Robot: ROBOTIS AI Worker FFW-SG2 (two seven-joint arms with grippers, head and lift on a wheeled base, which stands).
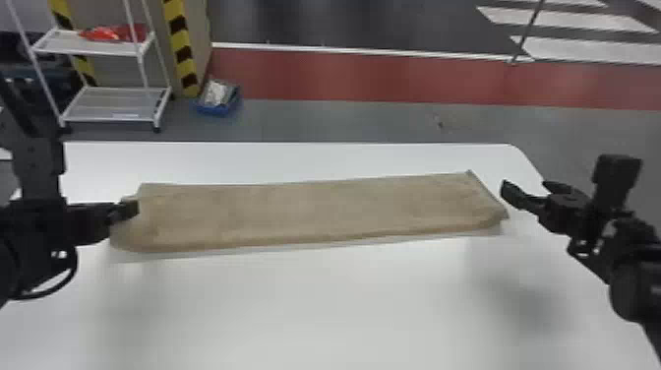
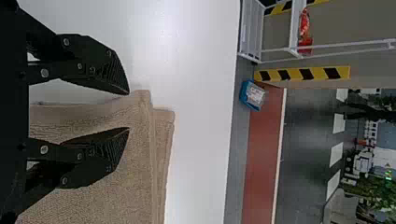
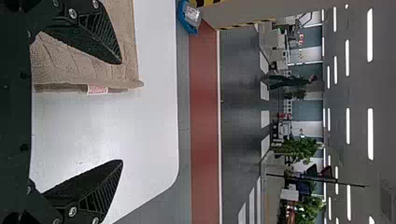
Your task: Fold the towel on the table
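A white table (image 1: 315, 305) spreads out beneath the towel, its surface reaching past the cloth on the near and far sides. Beyond the towel, a red strip (image 1: 418, 78) runs across the grey floor. The towel (image 1: 305, 209), tan and folded into a long, narrow band, lies flat across the table, with a second layer peeking out at its far left corner. Past its left end stands a white rack (image 1: 118, 106), on the floor beyond the table. At that same end of the towel is my left gripper (image 1: 129, 209), its fingers moderately apart, the cloth's end edge running between the tips, with nothing clamped. Just beside the towel's right end is my right gripper (image 1: 524, 186), jaws spread wide and no hold on anything. On the floor beyond the towel, to the left of its middle and near the rack, sits a blue bin (image 1: 216, 106) with pale contents. A red bundle (image 1: 115, 33) rests on the rack's shelf, past the towel's left end. Smallest of all, a label (image 3: 97, 89) shows at the towel's right end edge.
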